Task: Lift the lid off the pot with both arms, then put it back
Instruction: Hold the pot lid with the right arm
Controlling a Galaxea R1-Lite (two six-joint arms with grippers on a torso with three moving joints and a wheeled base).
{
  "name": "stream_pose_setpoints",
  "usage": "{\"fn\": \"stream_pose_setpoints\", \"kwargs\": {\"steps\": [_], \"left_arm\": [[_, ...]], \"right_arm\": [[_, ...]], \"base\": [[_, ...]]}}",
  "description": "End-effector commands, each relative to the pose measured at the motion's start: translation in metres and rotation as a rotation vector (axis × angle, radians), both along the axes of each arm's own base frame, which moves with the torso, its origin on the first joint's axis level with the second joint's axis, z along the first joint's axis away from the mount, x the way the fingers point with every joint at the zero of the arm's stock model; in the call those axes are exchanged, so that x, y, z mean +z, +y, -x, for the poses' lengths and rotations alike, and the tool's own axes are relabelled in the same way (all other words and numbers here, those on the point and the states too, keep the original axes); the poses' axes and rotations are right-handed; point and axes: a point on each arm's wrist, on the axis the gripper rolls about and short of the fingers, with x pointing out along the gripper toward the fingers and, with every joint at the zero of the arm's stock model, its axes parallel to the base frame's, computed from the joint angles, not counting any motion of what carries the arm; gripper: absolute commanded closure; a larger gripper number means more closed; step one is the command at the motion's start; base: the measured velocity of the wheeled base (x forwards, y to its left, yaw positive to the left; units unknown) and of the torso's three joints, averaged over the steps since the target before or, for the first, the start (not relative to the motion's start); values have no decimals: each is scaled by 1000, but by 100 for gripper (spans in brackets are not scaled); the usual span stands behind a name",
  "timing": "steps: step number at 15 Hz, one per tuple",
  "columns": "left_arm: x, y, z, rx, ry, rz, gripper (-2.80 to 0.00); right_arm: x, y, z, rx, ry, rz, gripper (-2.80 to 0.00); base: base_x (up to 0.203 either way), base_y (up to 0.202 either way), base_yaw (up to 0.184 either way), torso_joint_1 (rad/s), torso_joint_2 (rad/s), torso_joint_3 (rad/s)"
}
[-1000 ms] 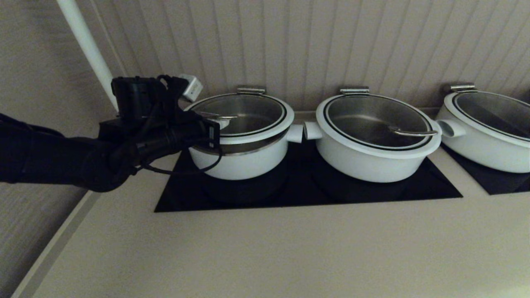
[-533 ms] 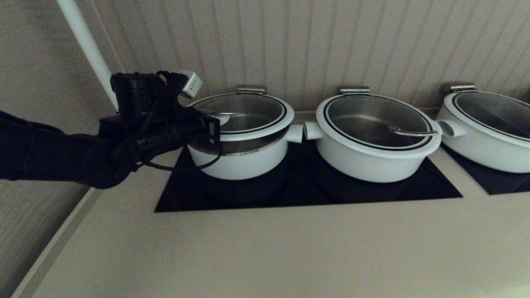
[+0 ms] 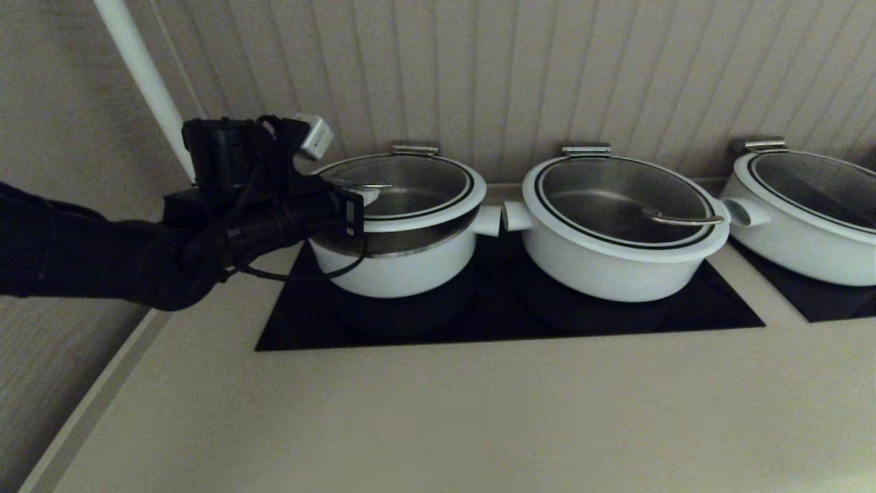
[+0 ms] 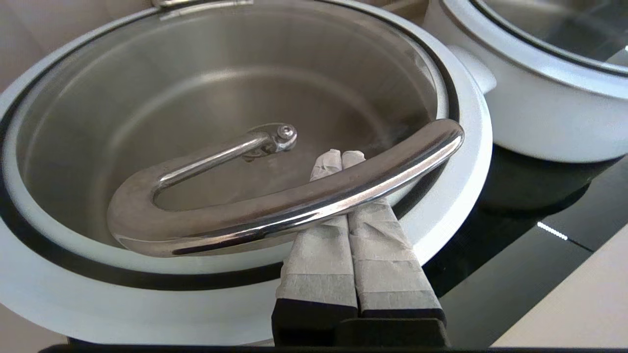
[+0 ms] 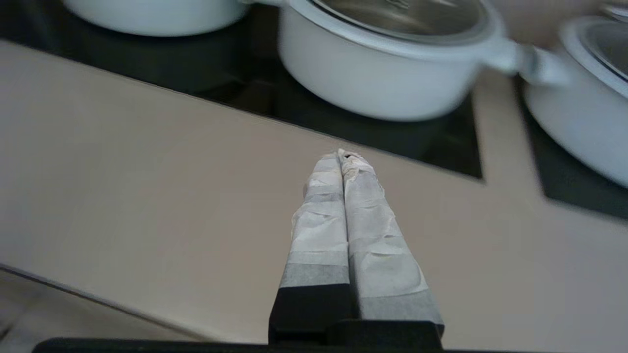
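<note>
I see the lid (image 3: 404,188) tilted: its front edge is raised above the pot (image 3: 400,263), and a band of steel wall shows under the white rim, while the far side, near the steel hinge piece (image 3: 415,148), stays low. The pot stands on the black panel (image 3: 479,322), at its left end. My left gripper (image 4: 338,159) is at the lid's left edge. Its two taped fingers (image 4: 319,255) are pressed together with no gap, and they pass under the arched handle (image 4: 274,211), which lies across them. They pinch nothing; the handle only rests on top.

To the right, the pot's side handle (image 3: 487,220) nearly touches the handle of the middle pot (image 3: 619,226), so there is little room on that side. A third pot (image 3: 804,216) stands further right on its own panel. In front of the panel the beige counter (image 3: 445,418) is wide and open.

My right gripper (image 5: 343,159) hangs low over this counter, in front of the middle pot, fingers pressed together and holding nothing.
</note>
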Motion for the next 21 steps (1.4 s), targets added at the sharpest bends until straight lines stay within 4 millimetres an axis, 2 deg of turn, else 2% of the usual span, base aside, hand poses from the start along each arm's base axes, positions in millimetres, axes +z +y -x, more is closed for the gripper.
{"fn": "stream_pose_setpoints", "kwargs": {"steps": [1,5,10,14,16,19,21], "left_arm": [[4,1,0,1,-15,7,0],[9,0,-3,0,-34,13,0],[8,0,-4,0,-31,12,0],[10,-2,-8,0,-40,15,0],[10,-2,-9,0,-43,16,0],[11,0,-11,7,-44,16,0],[11,5,-15,19,-47,17,0]], "right_arm": [[10,2,-34,63,123,30,0],[20,6,-71,197,162,190,0],[28,13,-103,372,202,230,0],[24,38,-129,566,263,253,0],[20,50,-151,611,266,256,0],[15,72,-189,645,146,245,0],[11,89,-204,687,92,220,0]], "base": [[0,0,0,0,0,0],[0,0,0,0,0,0],[0,0,0,0,0,0],[0,0,0,0,0,0],[0,0,0,0,0,0],[0,0,0,0,0,0],[0,0,0,0,0,0]]}}
